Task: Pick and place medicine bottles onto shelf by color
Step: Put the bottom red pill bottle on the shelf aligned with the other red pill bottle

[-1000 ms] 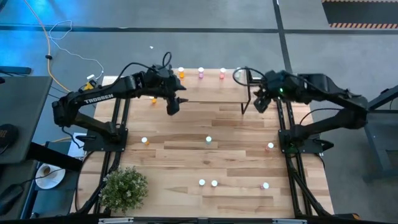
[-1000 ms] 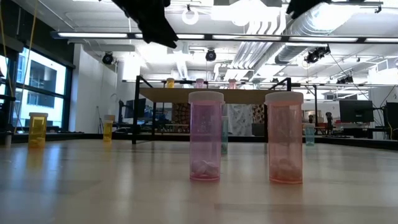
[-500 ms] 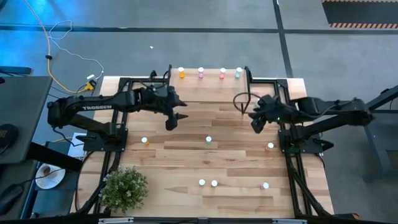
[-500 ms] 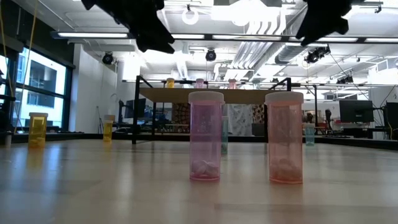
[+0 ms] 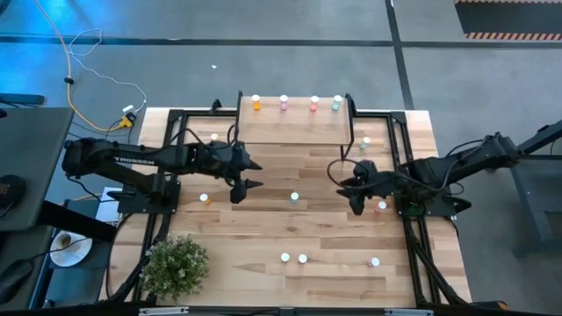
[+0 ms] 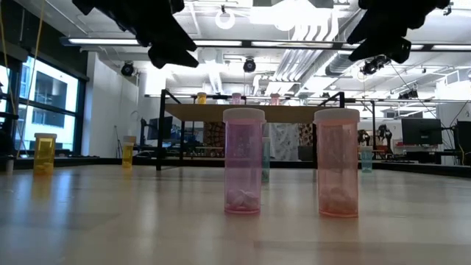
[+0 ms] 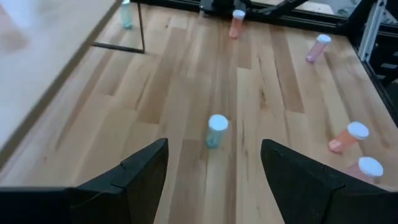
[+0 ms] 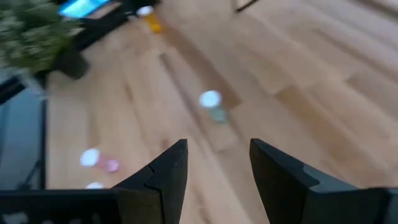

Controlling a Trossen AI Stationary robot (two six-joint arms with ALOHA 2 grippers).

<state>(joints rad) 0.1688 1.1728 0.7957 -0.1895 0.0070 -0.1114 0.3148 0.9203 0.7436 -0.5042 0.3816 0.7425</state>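
Both claws spread and empty: left gripper [image 5: 249,175] and right gripper [image 5: 356,195] hanging over mid-table, either side of one pale green bottle [image 5: 294,197]. Looks light, rigid plastic, smooth and tippy. Best pinched low across the body, under the white cap. Four bottles up on the shelf [image 5: 294,130] already; others scattered over the tabletop [image 5: 263,290].

Shelf [image 5: 294,132] sits at the far edge of the table, light wood top on thin black legs. Four white-capped medicine bottles [image 5: 296,104] line its back edge: orange, pink, red, green. The others stand scattered upright across the table, like a pale green bottle [image 5: 294,198] mid-table and a pink one [image 6: 243,160], red-ish I think, beside it.
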